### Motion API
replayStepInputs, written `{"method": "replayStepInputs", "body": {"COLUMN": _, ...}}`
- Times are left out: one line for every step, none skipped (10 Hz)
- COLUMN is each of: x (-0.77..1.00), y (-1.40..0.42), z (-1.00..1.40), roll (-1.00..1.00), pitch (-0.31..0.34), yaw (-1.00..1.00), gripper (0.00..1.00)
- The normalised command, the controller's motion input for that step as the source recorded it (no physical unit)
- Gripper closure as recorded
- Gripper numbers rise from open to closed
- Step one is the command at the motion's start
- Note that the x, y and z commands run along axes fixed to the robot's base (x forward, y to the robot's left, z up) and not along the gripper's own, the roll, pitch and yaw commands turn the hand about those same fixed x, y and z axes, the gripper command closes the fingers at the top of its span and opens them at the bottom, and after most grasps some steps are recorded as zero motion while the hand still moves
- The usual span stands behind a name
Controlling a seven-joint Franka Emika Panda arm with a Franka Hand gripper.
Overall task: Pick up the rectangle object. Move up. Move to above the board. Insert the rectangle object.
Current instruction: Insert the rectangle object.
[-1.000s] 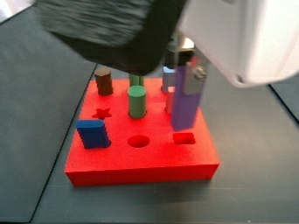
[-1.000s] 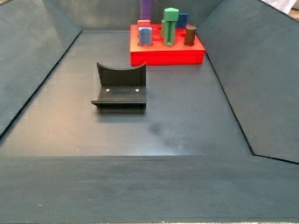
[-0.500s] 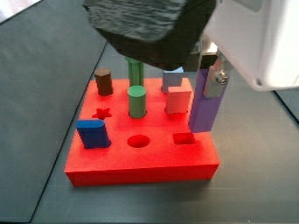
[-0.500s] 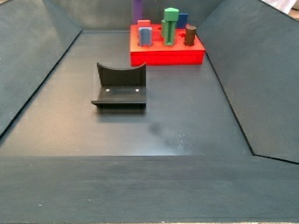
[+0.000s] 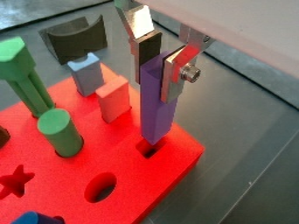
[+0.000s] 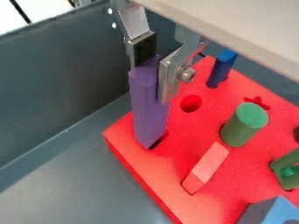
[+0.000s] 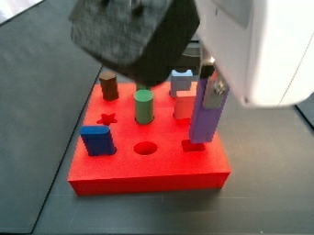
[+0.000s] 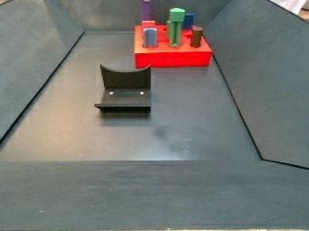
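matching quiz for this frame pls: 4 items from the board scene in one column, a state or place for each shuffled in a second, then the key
Items
1. rectangle object
2. fixture
3. circle hole
4. gripper

States or places
A. empty, in the board
B. on the dark floor, apart from the board
C. shut on the purple block, above the board
D. upright, lower end at the square hole near the board's corner

Pairs: 1-D, 2-B, 3-A, 4-C
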Motion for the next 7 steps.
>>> {"method": "replayStepInputs", "body": {"x": 0.00, "y": -0.02, "z": -0.13, "roll": 0.00, "pitch": 0.000, "yaw": 0.00, "gripper": 1.00}}
{"method": "replayStepInputs", "body": {"x": -0.01, "y": 0.00, "z": -0.09, "roll": 0.03, "pitch": 0.006, "yaw": 0.00, "gripper": 1.00}}
{"method": "replayStepInputs", "body": {"x": -0.01, "y": 0.00, "z": -0.08, "roll": 0.00, "pitch": 0.000, "yaw": 0.00, "gripper": 1.00}}
{"method": "replayStepInputs", "body": {"x": -0.01, "y": 0.00, "z": -0.06, "roll": 0.00, "pitch": 0.000, "yaw": 0.00, "gripper": 1.00}}
{"method": "replayStepInputs", "body": {"x": -0.01, "y": 0.00, "z": -0.08, "roll": 0.00, "pitch": 0.000, "yaw": 0.00, "gripper": 1.00}}
{"method": "replayStepInputs", "body": {"x": 0.00, "y": 0.00, "z": -0.10, "roll": 0.00, "pitch": 0.000, "yaw": 0.00, "gripper": 1.00}}
{"method": "replayStepInputs", "body": {"x": -0.02, "y": 0.00, "z": -0.13, "roll": 0.00, "pitch": 0.000, "yaw": 0.00, "gripper": 1.00}}
